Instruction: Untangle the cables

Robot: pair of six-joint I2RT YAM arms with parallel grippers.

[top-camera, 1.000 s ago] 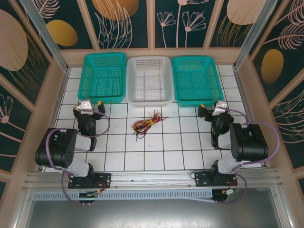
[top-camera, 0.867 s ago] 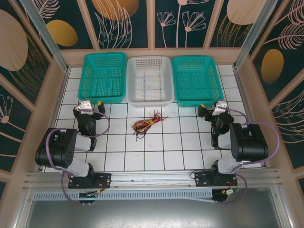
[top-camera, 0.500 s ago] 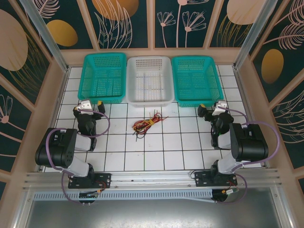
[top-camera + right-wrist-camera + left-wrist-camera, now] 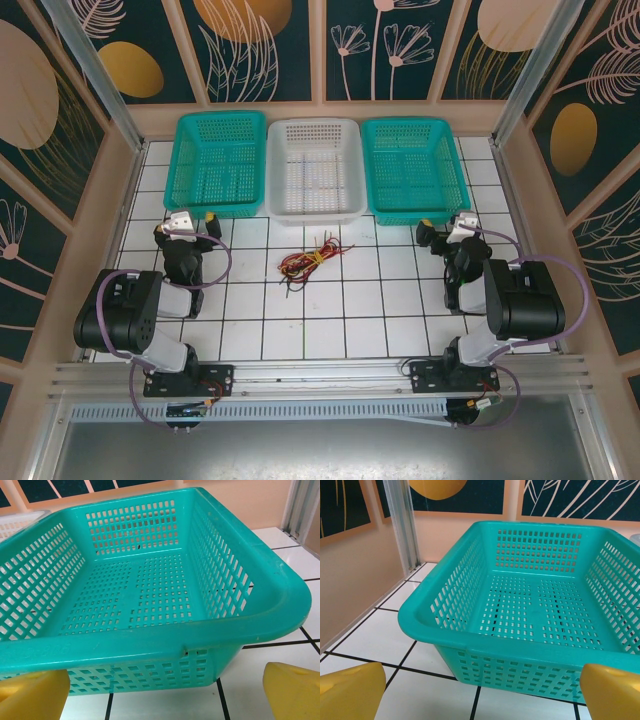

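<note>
Cables (image 4: 312, 258): one small tangled bundle of red, yellow and black strands. It lies on the white tiled tabletop (image 4: 340, 310) near the middle, a little in front of the white basket (image 4: 316, 128) and not touching it. Loose ends stick out toward the far right and the near left. The bundle sits between the two arms, well apart from both.

Baskets: three in a row along the far edge of the tabletop. The left teal basket (image 4: 216, 118), the white one in the centre and the right teal basket (image 4: 412, 123) stand side by side, rims close together.

Left arm (image 4: 120, 312): folded at the near left corner, wrist pointing toward the far side. The left jaws sit just short of the left teal basket. In the left wrist view the two yellow fingertips (image 4: 351, 692) stand at the bottom corners of the picture. Left jaws are wide and hold nothing, with the basket's near wall and a strip of tile showing between them.

Right arm (image 4: 522, 295): folded at the near right corner, wrist also pointing toward the far side, just short of the right teal basket. In the right wrist view the yellow fingertips (image 4: 295, 692) are again at the bottom corners. Right jaws are wide and hold nothing, facing the near rim of that basket.
</note>
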